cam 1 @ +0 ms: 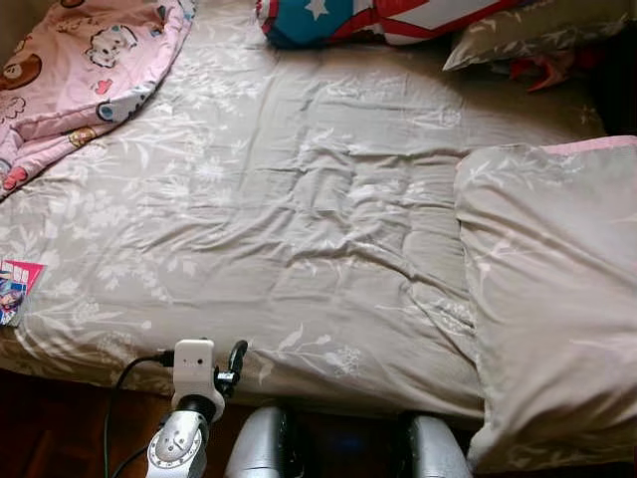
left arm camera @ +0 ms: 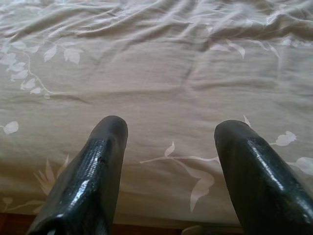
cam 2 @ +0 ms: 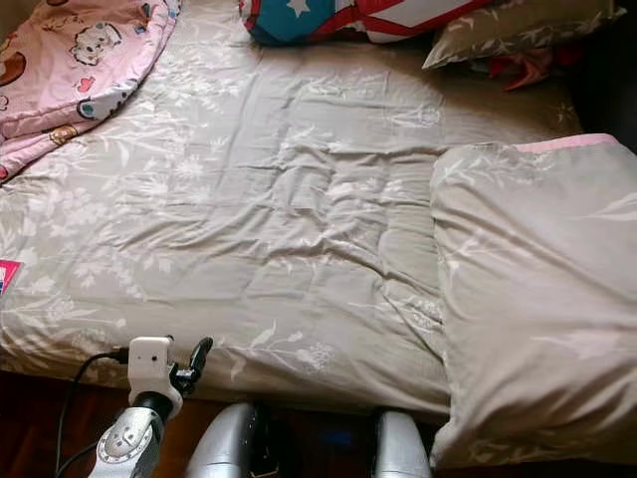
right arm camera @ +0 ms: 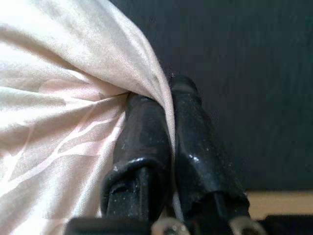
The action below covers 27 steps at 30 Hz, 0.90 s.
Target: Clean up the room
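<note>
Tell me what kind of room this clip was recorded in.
Most likely a bedroom. A bed with a grey leaf-print sheet lies before the robot, pillows sit at its far end, and a pink cartoon-print quilt is bunched at one corner.

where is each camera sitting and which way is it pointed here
Left eye: on the head, looking forward and down at the bed; left gripper and silver legs at the near edge.
Right eye: same head camera, same scene; folded quilt on the robot's right.
Left wrist: along the open fingers at the grey leaf-print sheet.
Right wrist: along the right gripper, shut on pale fabric.
Shared: both eye views and the left wrist see the sheet.
</note>
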Motion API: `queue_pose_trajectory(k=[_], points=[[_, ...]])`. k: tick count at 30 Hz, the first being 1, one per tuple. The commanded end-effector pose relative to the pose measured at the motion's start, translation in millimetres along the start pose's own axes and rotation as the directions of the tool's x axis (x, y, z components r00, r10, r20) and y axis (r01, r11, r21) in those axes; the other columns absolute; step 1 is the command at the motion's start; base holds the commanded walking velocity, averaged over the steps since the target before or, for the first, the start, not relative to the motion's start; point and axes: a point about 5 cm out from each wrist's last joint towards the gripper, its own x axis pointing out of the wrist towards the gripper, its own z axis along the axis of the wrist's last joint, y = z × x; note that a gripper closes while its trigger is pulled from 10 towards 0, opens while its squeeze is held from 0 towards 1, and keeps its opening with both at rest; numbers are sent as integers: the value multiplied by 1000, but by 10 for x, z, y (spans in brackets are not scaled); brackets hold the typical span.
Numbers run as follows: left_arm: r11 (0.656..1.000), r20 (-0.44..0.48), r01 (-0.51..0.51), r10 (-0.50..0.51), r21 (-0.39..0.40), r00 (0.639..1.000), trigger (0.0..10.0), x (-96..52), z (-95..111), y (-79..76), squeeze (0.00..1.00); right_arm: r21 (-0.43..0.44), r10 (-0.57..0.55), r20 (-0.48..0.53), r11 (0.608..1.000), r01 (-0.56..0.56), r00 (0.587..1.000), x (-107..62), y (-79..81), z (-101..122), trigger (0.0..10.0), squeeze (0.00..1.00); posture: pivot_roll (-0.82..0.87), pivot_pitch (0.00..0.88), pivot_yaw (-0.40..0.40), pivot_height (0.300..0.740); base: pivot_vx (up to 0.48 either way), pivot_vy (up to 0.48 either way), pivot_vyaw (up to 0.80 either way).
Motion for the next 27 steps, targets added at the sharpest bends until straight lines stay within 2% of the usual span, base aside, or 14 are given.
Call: queue_pose_trajectory(k=[1,2,3,4,8,9,10,11,12,13,16,18,23,27], points=[[1000,-38,-3,4,20,999,10000,-63,-93,40,0,27,-47,-63,998,49,997,-8,-107,-151,10000,0,-126,248,46,658,0,0,0],[1000,-41,-4,5,23,999,10000,-63,-95,48,0,33,-42,-71,998,44,997,-18,-95,-179,10000,0,-125,249,47,658,0,0,0],[1000,-42,-7,8,23,999,10000,-62,-97,55,0,41,-42,-68,998,45,997,-23,-90,-183,10000,290,-126,252,47,658,0,0,0],[1000,-43,-9,10,22,999,10000,-62,-97,59,0,47,-43,-64,998,46,997,-26,-88,-182,10000,1000,-126,252,47,658,0,0,0],[1000,-43,-10,10,18,999,10000,-63,-102,57,0,85,-12,-9,996,13,1000,-29,-37,-103,10000,1000,-130,253,45,658,0,0,0],[1000,-44,-9,10,17,999,10000,-67,-107,50,0,74,16,42,997,-19,999,-33,4,-36,10000,153,-133,253,44,658,0,0,0],[1000,-44,-9,10,17,999,10000,-67,-107,50,0,74,16,42,997,-19,999,-33,4,-36,10000,153,-133,253,44,658,0,0,0],[1000,-49,-8,9,12,999,10000,-73,-120,36,0,23,109,154,993,-114,982,-67,140,107,10000,0,-133,253,44,658,0,0,0],[1000,-49,-8,9,12,999,10000,-73,-120,36,0,23,109,154,993,-114,982,-67,140,107,10000,0,-133,253,44,658,0,0,0],[1000,-55,-8,9,6,998,10000,-76,-139,20,0,12,261,226,963,-271,938,-182,419,172,10000,0,-144,253,40,658,0,0,0],[1000,-70,-23,22,-19,997,10000,-83,-179,1,0,12,494,247,859,-512,834,-469,901,91,10000,0,-145,249,36,658,0,0,0],[999,-74,-30,28,-28,997,10000,-86,-187,-1,0,10,537,242,832,-555,809,-541,996,56,10000,0,-144,248,35,658,0,0,0],[996,-86,-89,86,-24,993,10000,-99,-206,135,0,-22,767,120,637,-771,631,-1159,1557,-427,10000,0,-127,234,20,667,0,0,0],[992,-109,-120,116,-31,987,10000,-92,-241,226,0,22,810,45,584,-812,584,-1384,1681,-649,10000,0,-116,222,13,687,0,0,0]])
